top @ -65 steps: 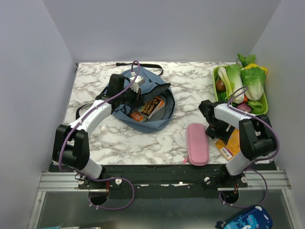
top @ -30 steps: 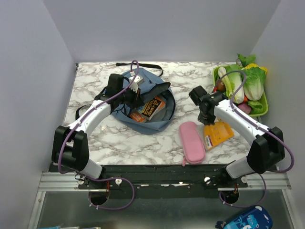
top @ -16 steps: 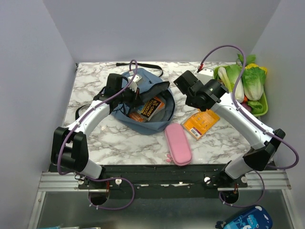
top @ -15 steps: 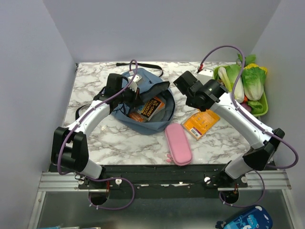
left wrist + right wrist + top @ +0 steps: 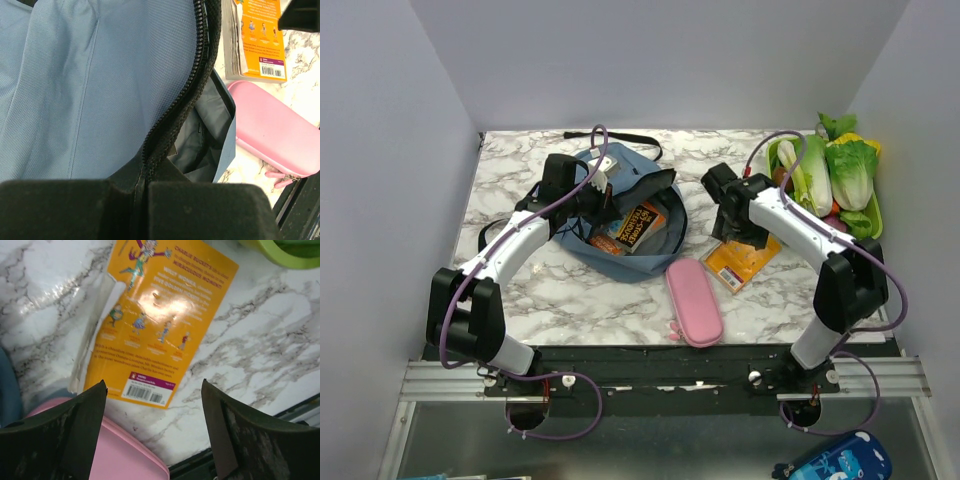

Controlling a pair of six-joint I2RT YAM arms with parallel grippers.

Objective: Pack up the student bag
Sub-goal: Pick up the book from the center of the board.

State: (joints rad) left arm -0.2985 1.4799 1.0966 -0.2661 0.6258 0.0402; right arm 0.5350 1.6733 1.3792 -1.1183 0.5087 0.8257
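Note:
The dusty-blue student bag (image 5: pixel 638 252) lies open at the table's middle left, with an orange book (image 5: pixel 630 226) inside. My left gripper (image 5: pixel 604 201) is shut on the bag's black zipper edge (image 5: pixel 186 97) and holds the flap up; in the left wrist view the gripper (image 5: pixel 142 187) pinches that edge. A second orange book (image 5: pixel 746 259) lies flat to the right of the bag, and a pink pencil case (image 5: pixel 693 301) lies just in front of it. My right gripper (image 5: pixel 734 236) hovers over this book (image 5: pixel 155 325), open and empty.
A green tray (image 5: pixel 874 226) of lettuce and other vegetables stands at the back right, and its rim (image 5: pixel 280 252) shows close to the book. Black bag straps (image 5: pixel 620 137) trail toward the back. A bright blue pouch (image 5: pixel 840 462) lies below the table's front edge.
The right gripper pushed the book and pink case left toward the bag, rose, then came back over the book with its jaws opened. The left arm has not moved.

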